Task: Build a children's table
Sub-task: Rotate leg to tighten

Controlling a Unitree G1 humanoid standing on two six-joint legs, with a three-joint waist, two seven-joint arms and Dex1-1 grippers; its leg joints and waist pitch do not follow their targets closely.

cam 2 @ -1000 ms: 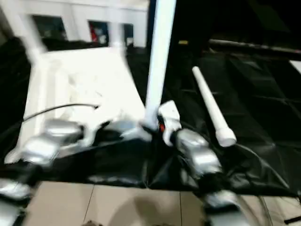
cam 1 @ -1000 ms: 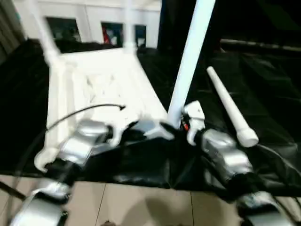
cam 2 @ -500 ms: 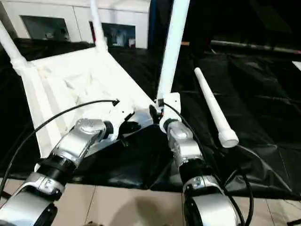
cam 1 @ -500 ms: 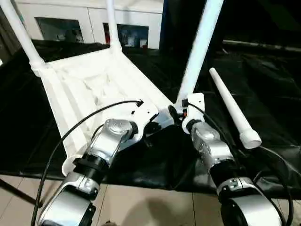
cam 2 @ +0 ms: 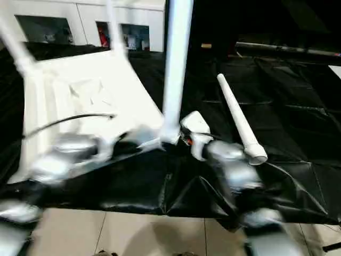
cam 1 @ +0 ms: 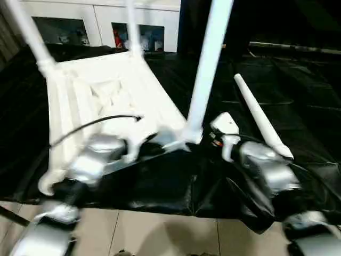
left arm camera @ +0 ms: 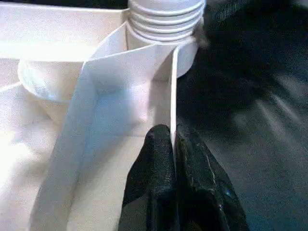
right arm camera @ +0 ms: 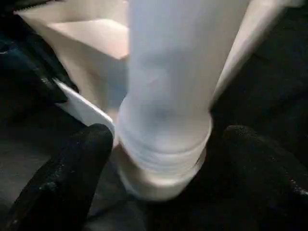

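1. While the table top (cam 1: 106, 101) lay upside down on the black sheet (cam 1: 298, 85), its rim rib was pinched by the left gripper (left arm camera: 173, 144); slippage could be risked.
2. The near leg (cam 1: 205, 69) was straddled by the spread right gripper (right arm camera: 159, 159), untouched; incomplete seating could tilt it.
3. A fourth leg (cam 1: 261, 120) lay loose alongside.

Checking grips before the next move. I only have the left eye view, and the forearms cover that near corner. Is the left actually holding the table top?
Observer: Yes. In the left wrist view the left fingers are pinched shut on a thin rib of the table top, close to the upright leg.
Operator: And the right, is it gripping that leg?
Observer: No. In the right wrist view the right fingers stand wide apart, one on either side of the leg's base.
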